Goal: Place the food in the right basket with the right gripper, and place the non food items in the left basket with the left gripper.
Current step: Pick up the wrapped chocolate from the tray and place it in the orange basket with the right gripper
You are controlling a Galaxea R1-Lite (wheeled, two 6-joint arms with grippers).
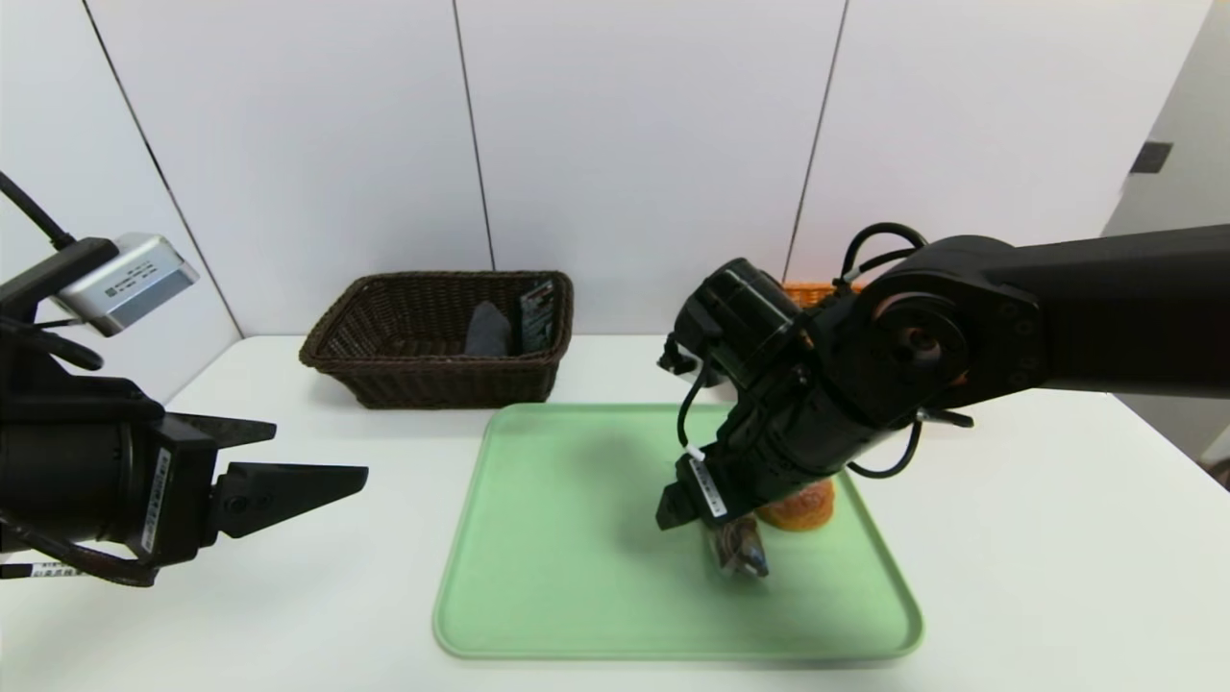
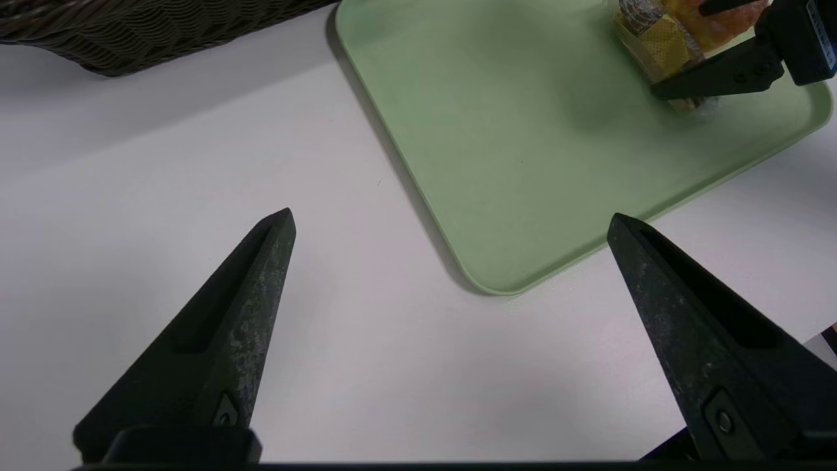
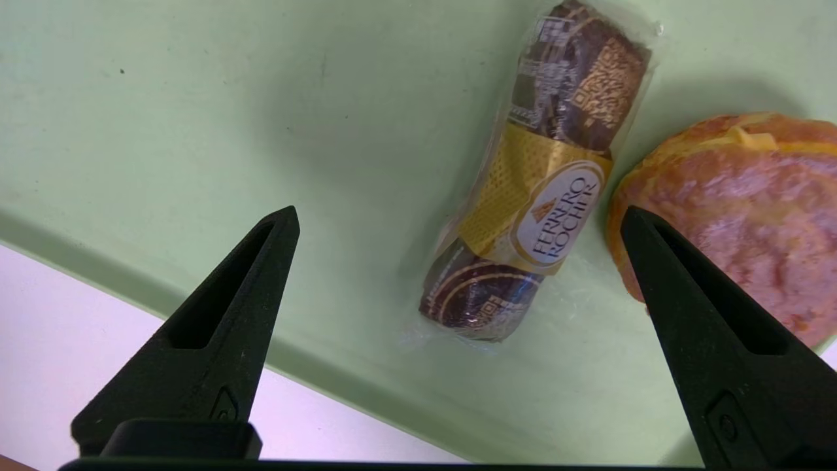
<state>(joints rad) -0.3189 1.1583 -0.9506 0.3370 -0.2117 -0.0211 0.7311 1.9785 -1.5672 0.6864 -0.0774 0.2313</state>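
right gripper (image 1: pixel 684 527): over snack (image 3: pixel 533 176), 2 fingers apart | left gripper (image 1: pixel 306 461): beside tray (image 1: pixel 577 538)

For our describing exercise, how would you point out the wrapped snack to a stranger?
On the green tray, look below the right hand. The clear-wrapped Ferrero Rocher snack is long, brown and gold-banded; its neighbour, the bun, is round.

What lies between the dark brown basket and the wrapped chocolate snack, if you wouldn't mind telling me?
Only bare green tray and white table, as the head view shows.
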